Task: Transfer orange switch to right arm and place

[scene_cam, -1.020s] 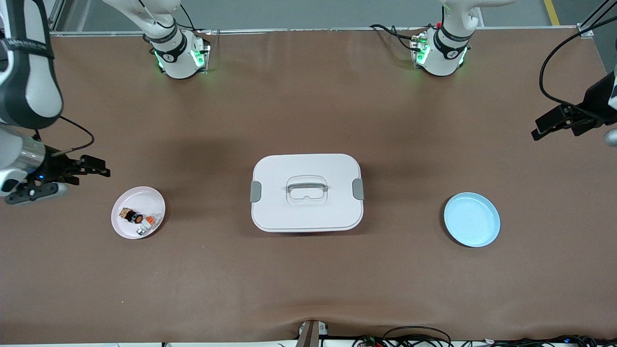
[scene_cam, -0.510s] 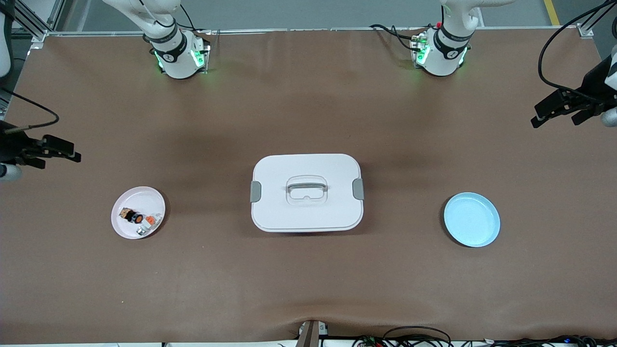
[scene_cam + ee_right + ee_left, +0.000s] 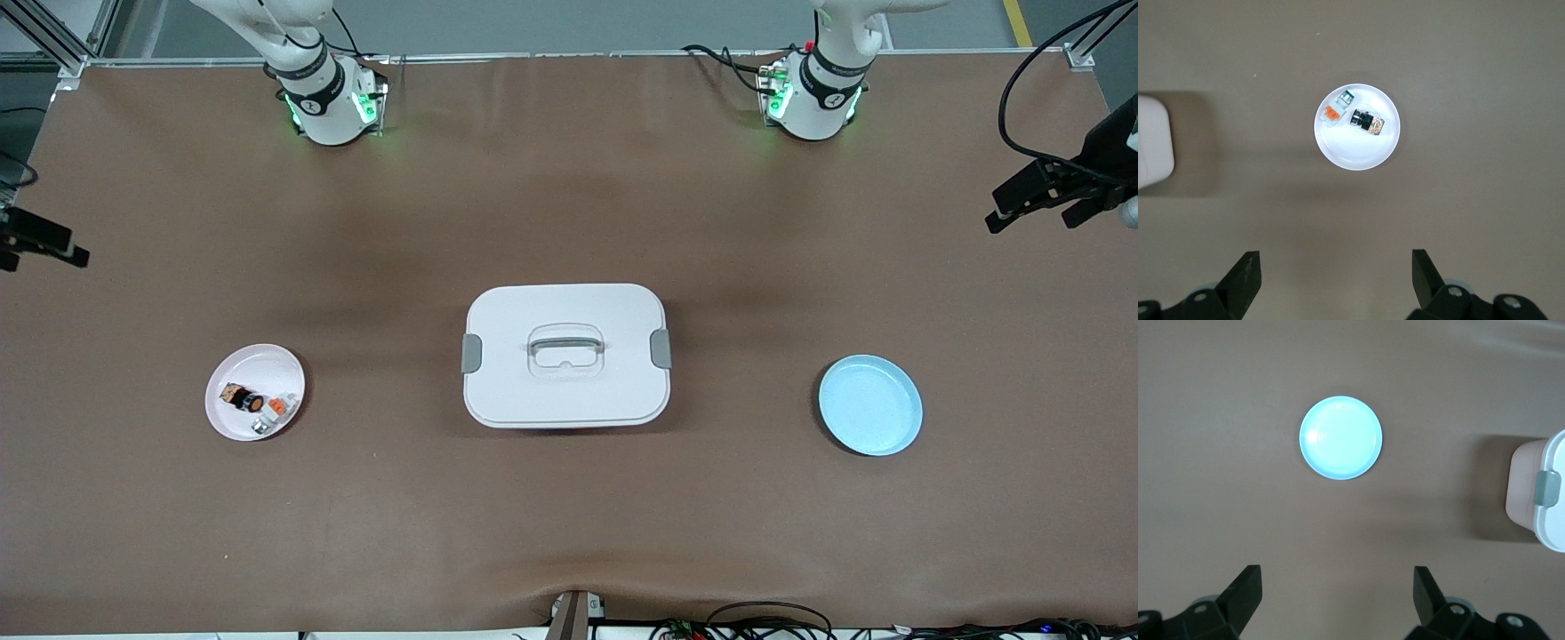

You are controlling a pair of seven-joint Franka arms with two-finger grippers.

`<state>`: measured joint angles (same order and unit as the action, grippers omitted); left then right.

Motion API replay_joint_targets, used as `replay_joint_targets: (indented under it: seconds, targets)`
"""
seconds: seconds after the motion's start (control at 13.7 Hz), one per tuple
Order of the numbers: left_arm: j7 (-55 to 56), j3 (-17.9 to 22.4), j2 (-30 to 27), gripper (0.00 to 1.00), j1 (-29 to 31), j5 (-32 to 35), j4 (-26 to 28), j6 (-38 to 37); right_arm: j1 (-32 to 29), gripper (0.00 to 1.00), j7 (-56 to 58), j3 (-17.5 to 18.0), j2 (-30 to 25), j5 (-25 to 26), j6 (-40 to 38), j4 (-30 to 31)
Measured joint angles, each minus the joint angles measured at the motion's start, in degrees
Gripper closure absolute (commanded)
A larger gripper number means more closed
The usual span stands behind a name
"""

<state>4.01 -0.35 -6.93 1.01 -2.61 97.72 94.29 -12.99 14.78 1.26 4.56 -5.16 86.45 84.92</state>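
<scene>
Both sets of jaws stand wide open and hold nothing. Up in the air, the left gripper point(image 3: 1338, 597) hangs at the left arm's end of the brown surface point(image 3: 569, 516), and its wrist view looks down on a light blue plate point(image 3: 870, 405) with nothing on it. At the other end of the surface, the right gripper point(image 3: 1337, 279) hangs in the air too, and only a bit of it shows at the edge of the front view. Its wrist view looks down on a small white plate point(image 3: 233, 420). In that white plate lies the orange switch point(image 3: 248, 400), a tiny black part with a round orange cap and a tan-brown end, resting on its side. Just beside it in the same plate lies a white-and-silver part with an orange tab point(image 3: 275, 410). No gripper is touching the switch or the plate. A big white box point(image 3: 566, 356) with a lid, a handle on top and a grey clip at each end sits in the middle of the surface, between the two plates. Compared with the box, both plates lie a little nearer to the front camera. At the far edge of the surface stand the two arm bases, well apart from the plates.
</scene>
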Motion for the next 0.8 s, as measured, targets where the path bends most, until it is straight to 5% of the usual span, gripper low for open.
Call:
replay_joint_targets:
  seconds: [0.8]
  targets:
    - [-0.13,-0.48,1.03,0.00,-0.27,1.44,-2.26,-2.36,4.29,0.00,-2.03,1.99,0.13,3.39,-0.74,-3.00]
